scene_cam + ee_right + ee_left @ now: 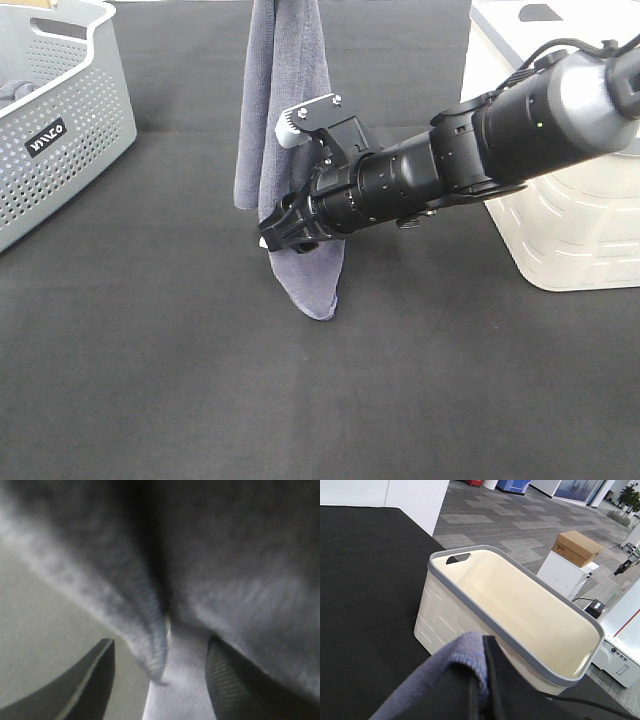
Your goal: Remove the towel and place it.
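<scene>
towel [285, 120] hangs long and bunched over the middle of the surface [150, 380], toward the far edge. Its top runs out of the overhead view. Can't tell if the low tip touches the surface.

left claw [487, 680]: pinching a fold of the towel, with cloth bulging over the finger in its wrist view.
right claw [283, 228]: reaches in from the right edge at the towel's lower part. Fingers [95, 680] are spread with a fold hanging between them, and one finger is clear of the cloth. Not pinching yet.

Risks, my read:
- the right claw closes on the hem only or a single layer, so the cloth slides out on the pull
- the left claw lets go before the right has a real bite, so the towel drops in a heap mid-surface
- the long tail drags on the surface, or snags the rim of the cream bin [560, 230] if the towel is carried that way
- the right arm lies across the front of that bin, so both arms would be working in a tight space

Counts: 1 towel, 2 claws, 1 cream bin at the right edge, 1 grey basket [70, 130] at the far left corner, 1 cloth bundle [14, 92] inside it.
</scene>
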`<state>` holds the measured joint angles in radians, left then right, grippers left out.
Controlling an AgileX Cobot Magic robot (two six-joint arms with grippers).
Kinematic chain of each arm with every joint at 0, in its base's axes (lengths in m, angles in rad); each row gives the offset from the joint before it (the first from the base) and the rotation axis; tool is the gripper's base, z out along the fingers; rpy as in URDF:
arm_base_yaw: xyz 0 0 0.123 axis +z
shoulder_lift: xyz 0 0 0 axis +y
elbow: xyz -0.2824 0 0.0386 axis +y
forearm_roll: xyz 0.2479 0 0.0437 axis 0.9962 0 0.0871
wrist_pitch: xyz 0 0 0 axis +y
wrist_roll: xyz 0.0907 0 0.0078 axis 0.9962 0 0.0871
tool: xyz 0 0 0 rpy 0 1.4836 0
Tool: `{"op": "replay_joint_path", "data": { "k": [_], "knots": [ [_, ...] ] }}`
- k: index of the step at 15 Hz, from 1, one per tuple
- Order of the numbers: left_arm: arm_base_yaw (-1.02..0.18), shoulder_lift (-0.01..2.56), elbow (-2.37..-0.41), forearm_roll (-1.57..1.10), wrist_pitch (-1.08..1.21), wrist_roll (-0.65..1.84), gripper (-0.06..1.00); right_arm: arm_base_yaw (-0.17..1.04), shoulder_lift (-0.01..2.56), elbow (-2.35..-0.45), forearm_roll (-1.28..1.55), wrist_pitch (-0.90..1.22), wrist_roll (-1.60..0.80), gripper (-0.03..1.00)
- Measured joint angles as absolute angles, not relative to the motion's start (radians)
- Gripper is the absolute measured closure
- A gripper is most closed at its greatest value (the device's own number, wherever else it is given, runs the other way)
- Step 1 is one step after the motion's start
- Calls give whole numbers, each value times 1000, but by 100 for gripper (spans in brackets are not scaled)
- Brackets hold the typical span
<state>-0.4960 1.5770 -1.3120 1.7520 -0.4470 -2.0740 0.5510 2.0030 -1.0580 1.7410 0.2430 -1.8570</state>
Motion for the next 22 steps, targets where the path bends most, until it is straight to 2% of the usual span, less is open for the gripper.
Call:
{"op": "replay_joint_path", "data": {
  "k": [4, 8, 9, 11, 12, 16, 19, 21, 22],
  "knots": [
    [-496, 1577, -1312, 1752, -420, -2081, 94, 551, 2020, -1069, 1741, 269, -1856, 54],
    [-496, 1577, -1312, 1752, -397, -2089, 94, 551, 2065, -1102, 1741, 309, -1855, 62],
    [-496, 1577, -1312, 1752, -397, -2089, 94, 551, 2065, -1103, 1741, 313, -1854, 69],
    [-496, 1577, -1312, 1752, -397, -2097, 94, 551, 2065, -1103, 1741, 328, -1847, 91],
    [-496, 1577, -1312, 1752, -395, -2105, 94, 551, 2065, -1103, 1741, 346, -1839, 95],
    [-491, 1577, -1312, 1752, -367, -2123, 94, 551, 2011, -1079, 1733, 412, -1735, 95],
    [-434, 1577, -1312, 1752, -368, -2172, 94, 551, 1915, -1070, 1421, 485, -1422, 95],
    [-391, 1577, -1312, 1752, -373, -2203, 94, 551, 1825, -1070, 1031, 531, -1055, 95],
    [-373, 1577, -1312, 1752, -383, -2208, 94, 551, 1784, -1070, 889, 563, -946, 95]
  ]
}}
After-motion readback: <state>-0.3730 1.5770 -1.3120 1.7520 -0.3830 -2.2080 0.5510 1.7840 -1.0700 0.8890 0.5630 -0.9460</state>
